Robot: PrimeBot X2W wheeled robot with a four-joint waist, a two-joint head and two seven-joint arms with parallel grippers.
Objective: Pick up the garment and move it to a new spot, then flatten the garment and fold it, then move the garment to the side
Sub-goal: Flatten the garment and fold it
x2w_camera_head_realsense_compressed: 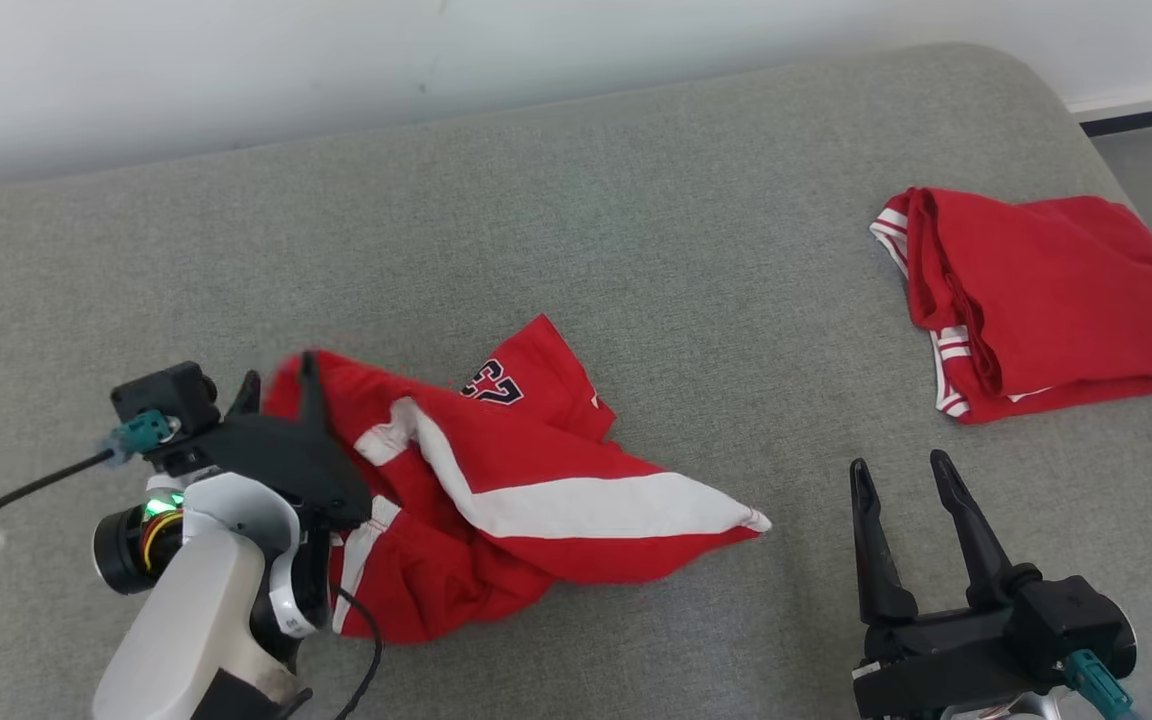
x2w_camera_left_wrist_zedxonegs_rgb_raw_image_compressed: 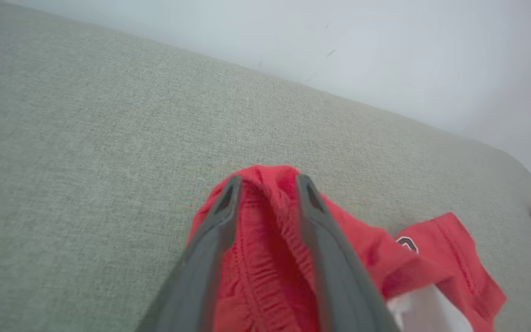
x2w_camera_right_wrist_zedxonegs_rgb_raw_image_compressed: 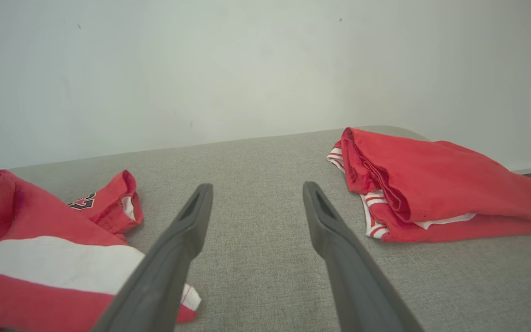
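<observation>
Garment (x2w_camera_head_realsense_compressed: pixel 536 480), judged soft and limp, is best pinched at its gathered waistband (x2w_camera_left_wrist_zedxonegs_rgb_raw_image_compressed: pixel 265 258), straddled by the parted left gripper (x2w_camera_head_realsense_compressed: pixel 280 368); right gripper (x2w_camera_head_realsense_compressed: pixel 898 462) is held spread, empty, beside the garment.

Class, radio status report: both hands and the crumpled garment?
Left hand parted astride crumpled garment at waistband. Right hand open, empty. Second red garment apart, right.

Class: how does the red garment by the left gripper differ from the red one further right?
The left garment lies crumpled; the right garment is folded. The left garment bears a broad white band and a number; the right garment has thin striped trim. Both are red, on the grey surface.
</observation>
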